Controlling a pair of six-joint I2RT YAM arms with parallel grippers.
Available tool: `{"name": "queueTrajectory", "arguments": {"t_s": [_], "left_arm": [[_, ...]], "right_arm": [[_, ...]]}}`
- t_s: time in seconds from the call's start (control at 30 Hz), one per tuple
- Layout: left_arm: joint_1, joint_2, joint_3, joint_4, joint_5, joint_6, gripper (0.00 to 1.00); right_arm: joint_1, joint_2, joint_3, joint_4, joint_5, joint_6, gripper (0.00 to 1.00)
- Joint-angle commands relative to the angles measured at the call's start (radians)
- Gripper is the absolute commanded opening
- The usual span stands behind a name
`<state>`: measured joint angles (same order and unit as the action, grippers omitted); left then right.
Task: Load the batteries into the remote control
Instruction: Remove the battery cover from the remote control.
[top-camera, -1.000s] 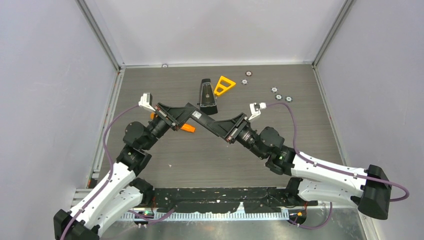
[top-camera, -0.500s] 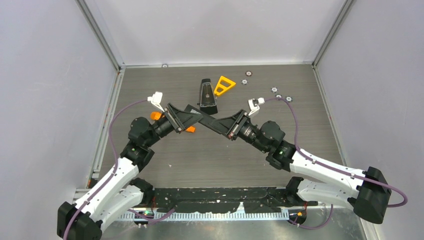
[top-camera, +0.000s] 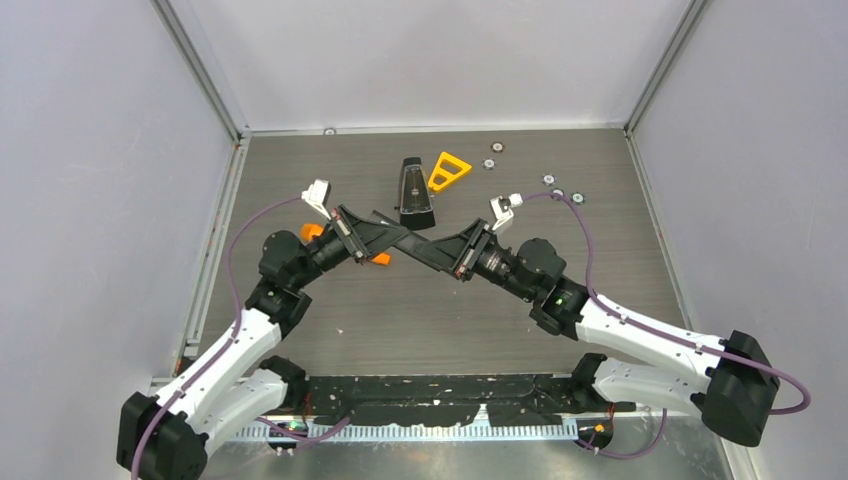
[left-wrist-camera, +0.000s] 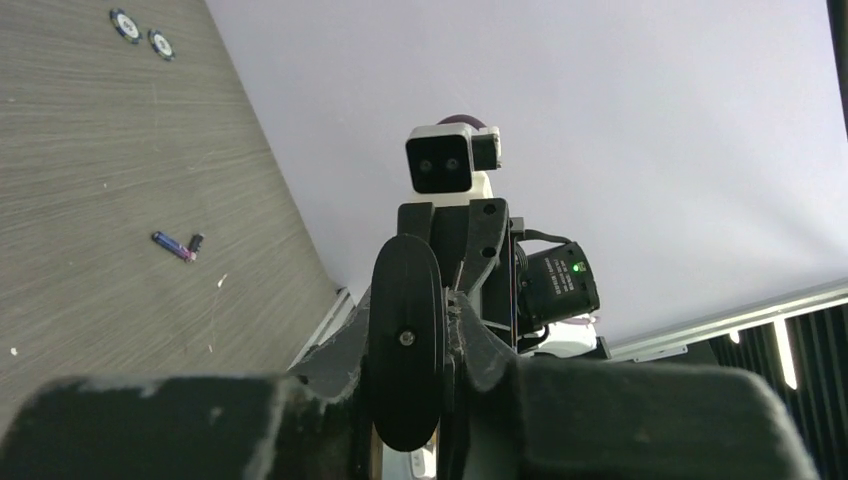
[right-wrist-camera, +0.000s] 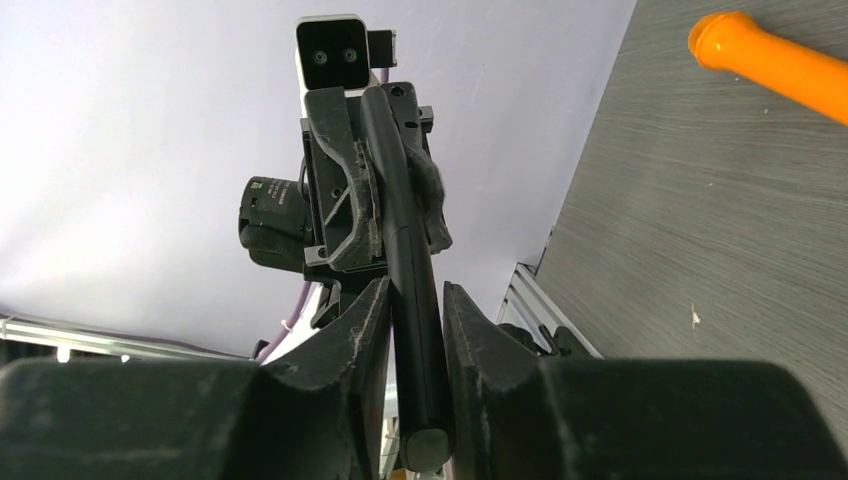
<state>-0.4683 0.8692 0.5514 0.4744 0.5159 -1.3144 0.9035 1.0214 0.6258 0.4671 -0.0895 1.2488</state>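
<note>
Left claw (left-wrist-camera: 410, 335) clenched on remote control (right-wrist-camera: 410, 250), right claw loose around it — held mid-frame, off the worktop (top-camera: 420, 320). Two batteries (left-wrist-camera: 171, 244) loose on it at right — loading looks not yet started.

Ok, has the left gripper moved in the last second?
Yes. Seen from above, the left gripper, jaws shut on the remote control, has shifted right, closer to the black case, which has stayed put.

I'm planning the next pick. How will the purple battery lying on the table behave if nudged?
The battery is a small cylinder lying on its side, so it would probably roll. Its thin, round body may slip when pinched.
</note>
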Motion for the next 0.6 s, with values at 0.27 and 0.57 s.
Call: {"name": "queueTrajectory", "arguments": {"t_s": [0.27,0.57], "left_arm": [[0.0,-0.027,0.013,-0.052,0.007,0.092,0.0],[0.012,-0.036,-0.025,-0.001,-0.011,-0.061,0.0]], "right_arm": [[-0.003,0.073,0.071,-0.017,-0.025,-0.028,0.59],[-0.002,0.106,0.019,0.068,-0.039,0.014,0.46]]}}
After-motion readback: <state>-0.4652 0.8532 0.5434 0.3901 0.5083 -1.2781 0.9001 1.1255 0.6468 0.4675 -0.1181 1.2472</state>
